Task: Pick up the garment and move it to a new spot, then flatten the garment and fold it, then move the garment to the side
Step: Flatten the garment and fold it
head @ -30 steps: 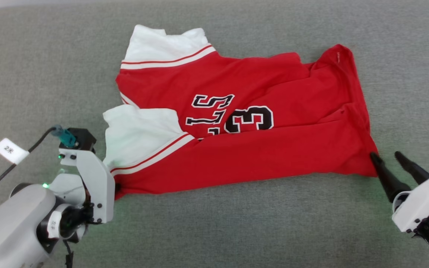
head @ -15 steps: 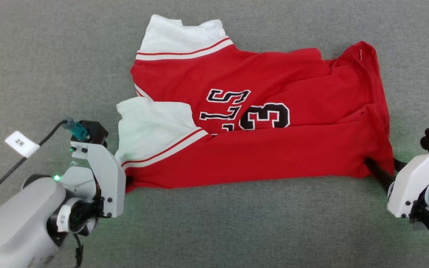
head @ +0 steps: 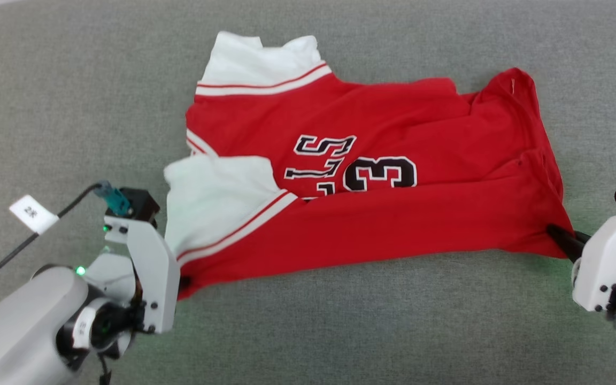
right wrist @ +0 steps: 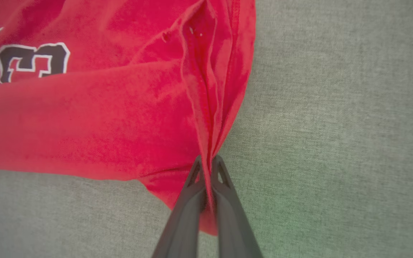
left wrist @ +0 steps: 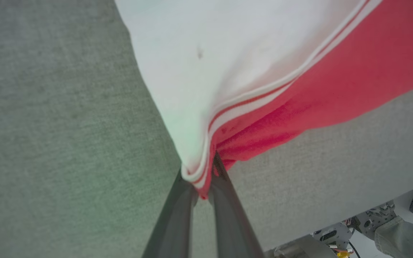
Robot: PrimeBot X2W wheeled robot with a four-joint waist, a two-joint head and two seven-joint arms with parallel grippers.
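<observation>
The garment (head: 383, 214), a red jersey with white sleeves, striped trim and dark print, lies half-folded on the grey surface, its near half doubled over the print. My left gripper (left wrist: 203, 172) is shut on the garment (left wrist: 264, 89) at its near left corner, where the white sleeve meets the red body; in the head view that gripper (head: 182, 280) is mostly hidden by its white wrist. My right gripper (right wrist: 208, 163) is shut on the garment (right wrist: 102, 125) at the bunched near right hem corner. Its dark fingers (head: 564, 241) reach in from the right.
A grey fabric surface (head: 340, 321) carries everything, with bare room around the garment. A tagged cable (head: 30, 214) runs to the left wrist. In the left wrist view the surface's edge (left wrist: 353, 215) shows at lower right, with machine parts and a person's trouser leg (left wrist: 400, 233) beyond.
My right gripper, open beside the hem corner a second ago, slid onto it and shut on the cloth. The left gripper kept its hold. The camera shifted slightly.
</observation>
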